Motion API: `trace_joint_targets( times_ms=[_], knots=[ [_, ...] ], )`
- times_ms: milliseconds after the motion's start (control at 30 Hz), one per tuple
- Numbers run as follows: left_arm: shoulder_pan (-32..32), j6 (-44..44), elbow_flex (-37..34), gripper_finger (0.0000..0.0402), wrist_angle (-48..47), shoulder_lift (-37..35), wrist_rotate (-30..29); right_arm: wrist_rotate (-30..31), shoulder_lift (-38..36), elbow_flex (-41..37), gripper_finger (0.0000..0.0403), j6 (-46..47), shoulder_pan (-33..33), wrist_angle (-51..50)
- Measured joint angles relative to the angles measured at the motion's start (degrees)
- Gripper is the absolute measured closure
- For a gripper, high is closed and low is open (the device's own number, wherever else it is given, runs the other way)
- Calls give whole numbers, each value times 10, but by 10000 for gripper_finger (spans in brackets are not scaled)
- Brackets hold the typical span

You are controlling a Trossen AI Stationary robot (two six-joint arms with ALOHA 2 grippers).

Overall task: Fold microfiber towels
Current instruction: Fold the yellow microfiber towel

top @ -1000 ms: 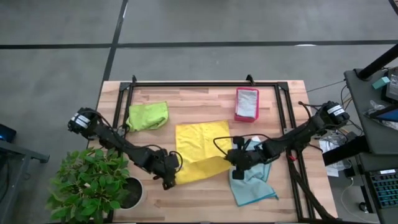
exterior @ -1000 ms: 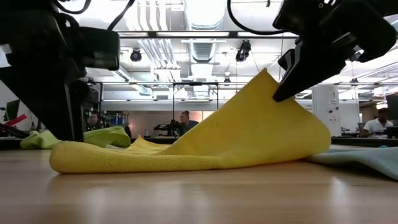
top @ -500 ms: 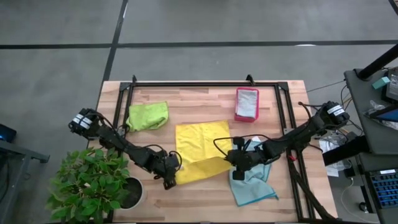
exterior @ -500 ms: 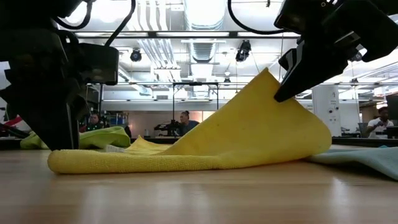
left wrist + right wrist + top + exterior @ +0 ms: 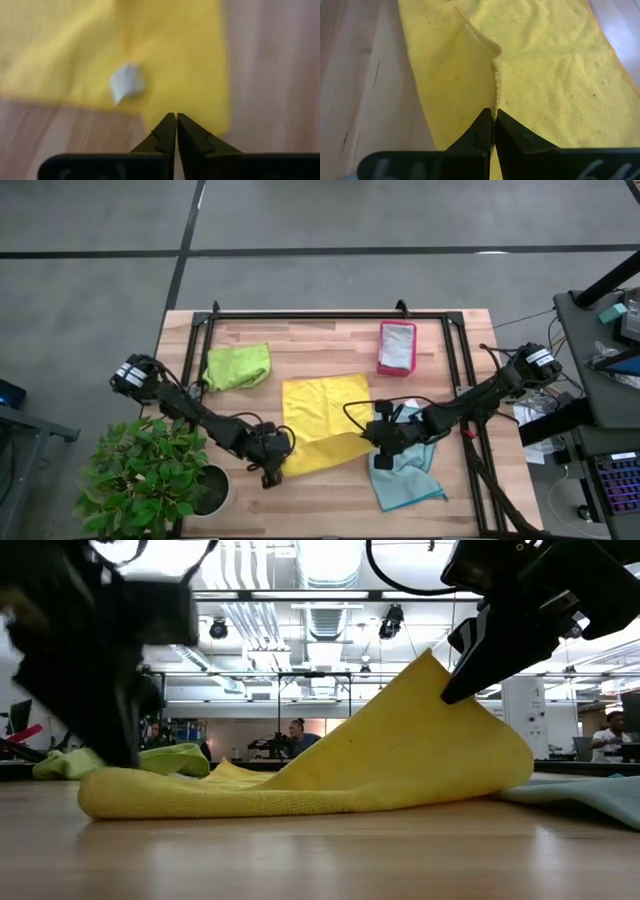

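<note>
A yellow microfiber towel [image 5: 322, 420] lies spread in the middle of the table, a small white label [image 5: 127, 85] near its near-left corner. My left gripper [image 5: 277, 464] is shut at that corner [image 5: 176, 120]. My right gripper [image 5: 377, 442] is shut on the towel's near-right corner, which stands raised like a tent [image 5: 430, 665] while the rest of the cloth lies on the wood. A lime green towel [image 5: 238, 366] lies bunched at the far left. A light blue towel [image 5: 405, 477] lies crumpled near the right, partly under the right arm. My left gripper is over the yellow towel's near edge [image 5: 167, 111] close to its near-left corner, with nothing between the two fingers. The fingers slant down from the near left. The cloth there still lies on the table [image 5: 100, 795]; one layer or several, I cannot tell. My right gripper pinches the towel's near-right corner at its hem [image 5: 494, 107] between the two fingers, slanting down from the right. The corner is lifted clear, and a ridge of cloth [image 5: 492, 60] runs away from the fingertips. The towel slopes down from the hold onto the table.
A pink-red tray [image 5: 384, 360] holding a grey cloth stands at the far right. A black frame [image 5: 330, 314] runs along the table's far edge and sides. A potted plant [image 5: 150, 480] stands off the near-left corner. Bare wood lies along the near edge.
My left gripper has shut over the yellow towel's near-left corner and rolled a little; it shows blurred in the low view. The towel keeps its shape, with its right corner held up as before.
</note>
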Motion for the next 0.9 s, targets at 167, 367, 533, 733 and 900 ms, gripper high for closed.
trace_joint_targets(
  times_ms=[167,367,533,733,900],
  knots=[
    [1,74,1,400,53,-6,18,0,0,0,394,1,1,0],
    [2,19,-15,400,46,-2,14,0,0,0,394,-5,4,0],
    [2,0,-20,372,48,-2,16,0,0,0,394,-9,5,1],
    [2,-30,-20,287,48,-8,12,0,0,0,394,-10,5,2],
    [0,-60,-24,217,49,-1,3,0,0,0,394,-11,5,2]
  ],
)
